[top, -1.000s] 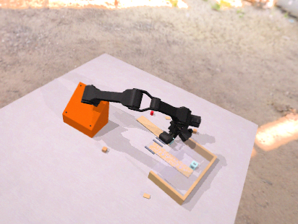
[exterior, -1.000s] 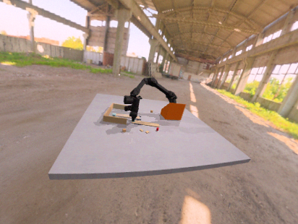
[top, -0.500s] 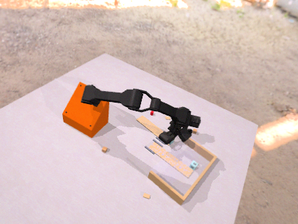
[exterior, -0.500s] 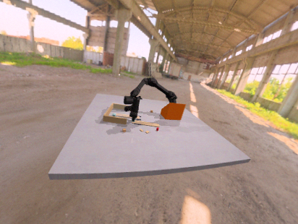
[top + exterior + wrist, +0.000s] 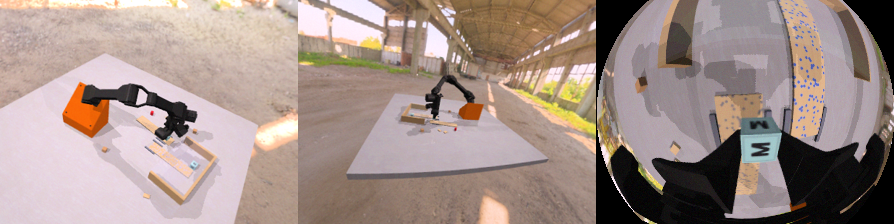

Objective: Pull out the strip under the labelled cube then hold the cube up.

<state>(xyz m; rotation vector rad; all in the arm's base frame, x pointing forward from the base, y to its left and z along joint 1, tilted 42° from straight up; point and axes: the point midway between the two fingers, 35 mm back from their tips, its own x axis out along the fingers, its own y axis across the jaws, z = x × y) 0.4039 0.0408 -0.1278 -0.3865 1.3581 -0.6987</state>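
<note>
The pale teal cube marked M [image 5: 761, 149] [image 5: 168, 138] is between the fingers of my gripper [image 5: 757, 133] [image 5: 171, 136] [image 5: 435, 118], which is shut on it. A wooden strip with sparse dark dots [image 5: 727, 107] [image 5: 145, 122] [image 5: 446, 123] runs beneath the cube; I cannot tell whether the cube touches it. A second strip with dense blue dots [image 5: 808, 75] [image 5: 170, 160] lies beside it, between short grey guide rails. Another teal cube [image 5: 194, 165] [image 5: 412, 114] is near that strip's far end, inside the wooden walls. The fingers hide the cube's sides.
Low wooden walls [image 5: 200, 148] [image 5: 414, 120] [image 5: 678, 45] stand around the strips' far side. Grey rails [image 5: 150, 149] [image 5: 787, 122] flank the strips. The orange base [image 5: 83, 115] [image 5: 471, 111] is behind. A red block [image 5: 152, 113] [image 5: 455, 128] and small tan pieces [image 5: 104, 149] [image 5: 675, 148] lie around.
</note>
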